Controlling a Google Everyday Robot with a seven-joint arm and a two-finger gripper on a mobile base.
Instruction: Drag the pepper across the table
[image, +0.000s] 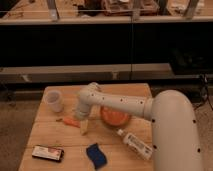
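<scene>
The pepper (69, 121), a slender orange vegetable, lies on the light wooden table (50, 138) left of the middle, with its thin tip pointing left. My white arm reaches in from the right and bends down over it. My gripper (83, 125) points down at the table just to the right of the pepper's thick end, close to or touching it.
An orange bowl (116, 116) sits right of the gripper, partly behind the arm. A white cup (53, 100) stands at the back left. A dark flat packet (48, 153) lies front left, a blue sponge (95, 155) front centre, a white bottle (134, 143) front right.
</scene>
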